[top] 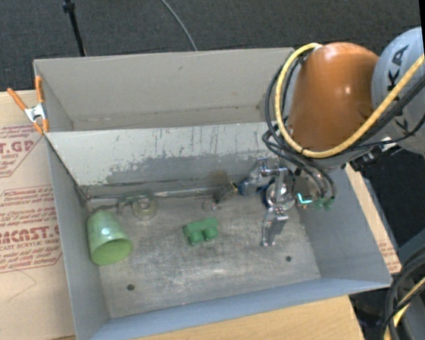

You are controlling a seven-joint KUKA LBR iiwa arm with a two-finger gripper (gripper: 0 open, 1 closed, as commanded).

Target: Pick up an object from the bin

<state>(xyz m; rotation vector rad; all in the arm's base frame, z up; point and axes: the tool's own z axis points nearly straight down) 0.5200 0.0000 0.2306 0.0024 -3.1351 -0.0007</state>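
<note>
While the arm reaches in over the bin's point(210, 284) right edge, the gripper point(270, 235) hangs low over bare floor near the right wall, its fingers seemingly spread apart. The nearest thing, a small green block point(201, 231), lies mid-floor, apart from it. A pale green cup point(107, 238) lies tipped by the left wall.

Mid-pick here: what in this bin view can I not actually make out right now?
Far right corner of the bin: hidden behind the arm's orange cover in the camera view.
The clear object near the back wall: too faint to identify.
The small dark piece right of it: too small to name.
Whether the gripper touches the bin floor: unclear from above.
</note>
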